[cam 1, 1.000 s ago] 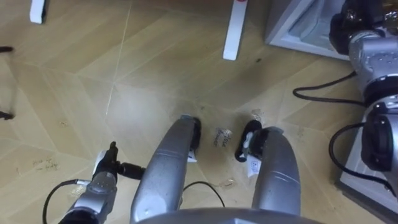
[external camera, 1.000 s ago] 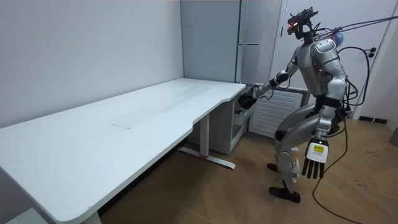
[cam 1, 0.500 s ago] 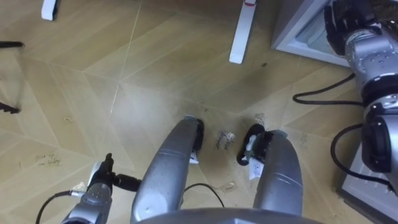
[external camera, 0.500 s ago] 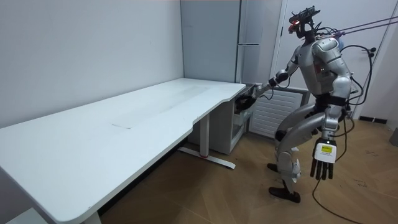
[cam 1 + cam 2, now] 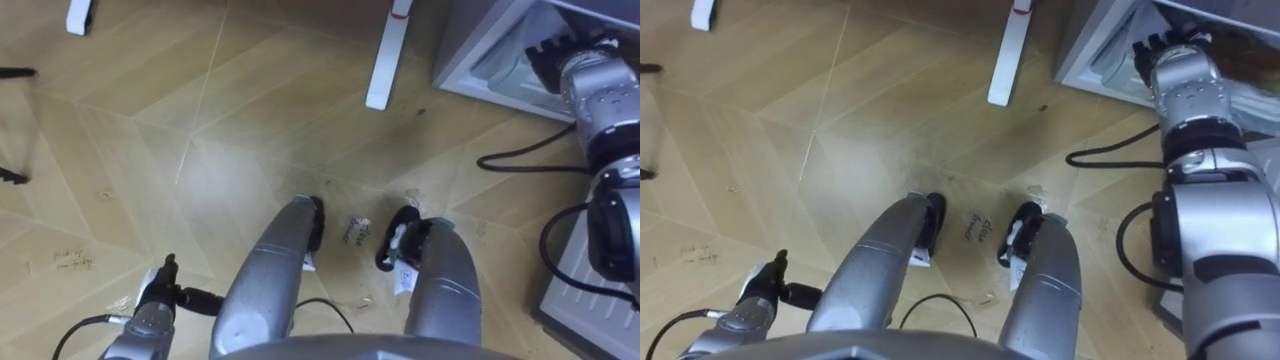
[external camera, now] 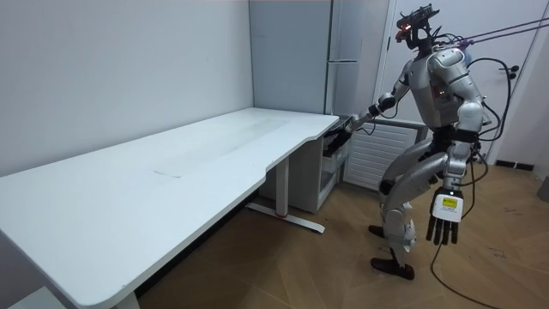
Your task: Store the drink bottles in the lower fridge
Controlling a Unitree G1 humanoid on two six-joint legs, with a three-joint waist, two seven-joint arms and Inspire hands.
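Reaching out toward the room view's left, the right robot hand (image 5: 558, 48) has its dark fingers at the open mouth of the lower fridge (image 5: 455, 50). They are spread open, and they hold no drink (they lie against the shadowed interior). The left robot hand (image 6: 444, 227) hangs at the robot's side, fingers straight, holding nothing. The robot stands on the wooden floor (image 5: 250, 110), near the end of the white worktop (image 6: 171, 172).
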